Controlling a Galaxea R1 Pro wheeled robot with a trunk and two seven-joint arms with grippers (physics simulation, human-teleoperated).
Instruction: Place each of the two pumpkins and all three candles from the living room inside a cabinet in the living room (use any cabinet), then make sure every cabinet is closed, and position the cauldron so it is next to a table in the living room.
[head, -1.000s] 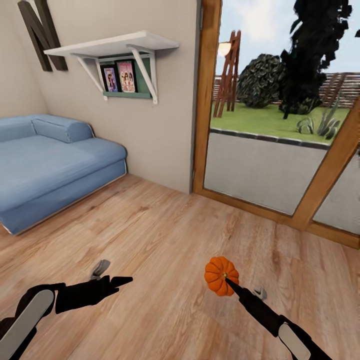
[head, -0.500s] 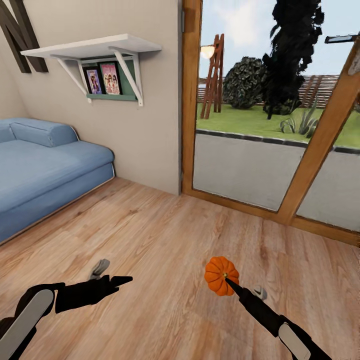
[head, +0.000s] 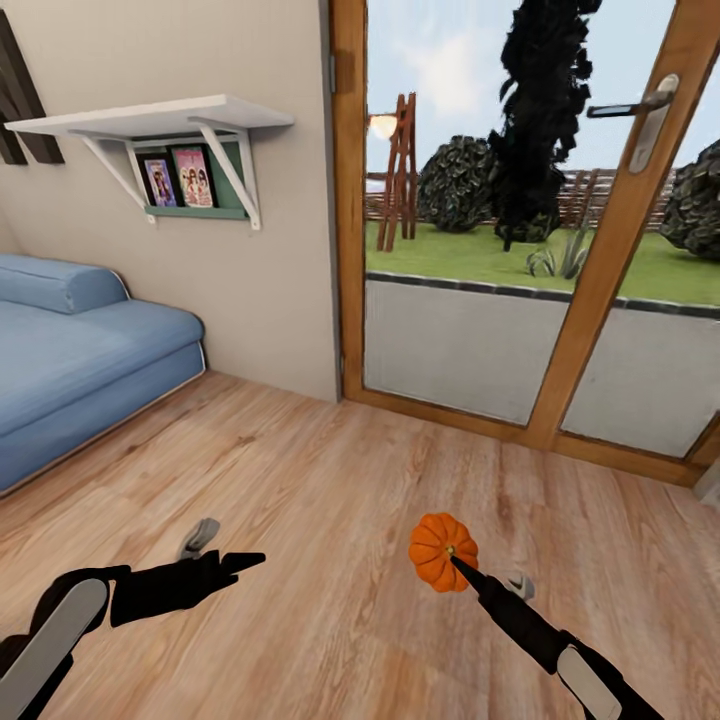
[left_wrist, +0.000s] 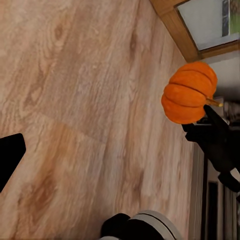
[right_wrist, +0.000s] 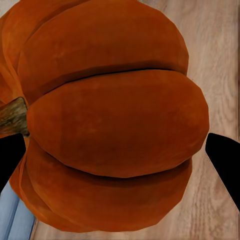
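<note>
While the right end effector (head: 452, 562) carries a pumpkin (head: 442, 551) clenched between its fingers above the wooden floor (head: 330, 480) with no cabinet visible, any jolt in transit could shake it loose and send it rolling.

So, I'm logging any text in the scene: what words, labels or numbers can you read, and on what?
No readable text.
Two framed pictures under the wall shelf: too small and blurred to read.
Pumpkin in the right gripper: no label.
</note>
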